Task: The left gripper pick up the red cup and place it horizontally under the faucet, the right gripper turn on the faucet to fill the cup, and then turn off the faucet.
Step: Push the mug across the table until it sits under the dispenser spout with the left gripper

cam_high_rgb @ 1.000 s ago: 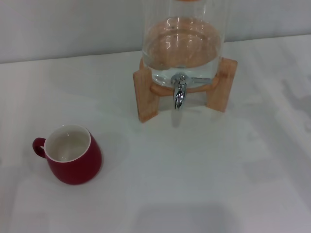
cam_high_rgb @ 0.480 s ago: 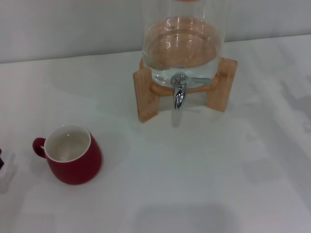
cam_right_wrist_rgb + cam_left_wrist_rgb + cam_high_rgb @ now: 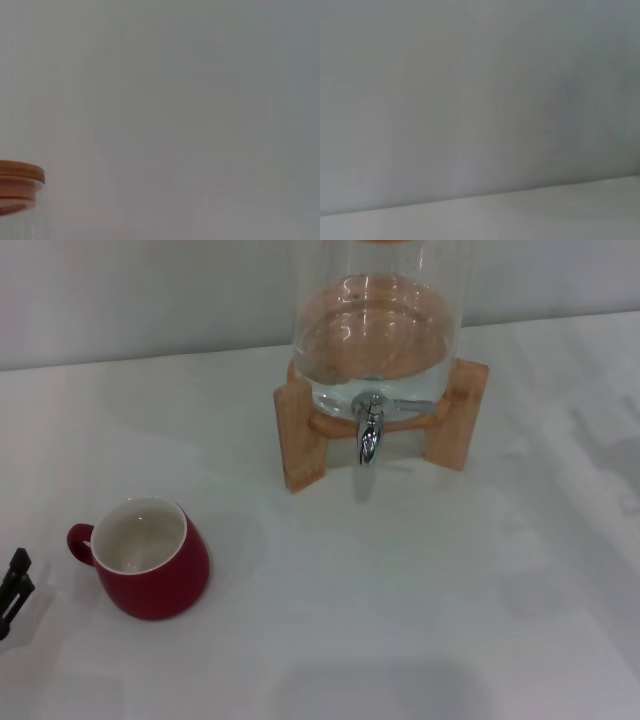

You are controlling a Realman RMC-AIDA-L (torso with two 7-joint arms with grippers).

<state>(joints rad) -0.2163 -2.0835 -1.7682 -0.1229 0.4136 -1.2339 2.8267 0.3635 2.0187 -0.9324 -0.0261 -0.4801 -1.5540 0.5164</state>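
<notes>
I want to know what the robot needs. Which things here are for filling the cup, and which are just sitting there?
For the job:
- red cup, upright on the table
- faucet
- glass water jar
- left gripper, just peeking in beside the cup

Just there:
- jar's wooden stand
- jar's wooden lid
- white table

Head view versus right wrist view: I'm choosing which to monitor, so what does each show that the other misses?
Only the head view shows the red cup, the faucet, the wooden stand, the table and the left gripper at the left edge. Only the right wrist view shows the dispenser's wooden lid. Both show the glass dispenser and the wall.
</notes>
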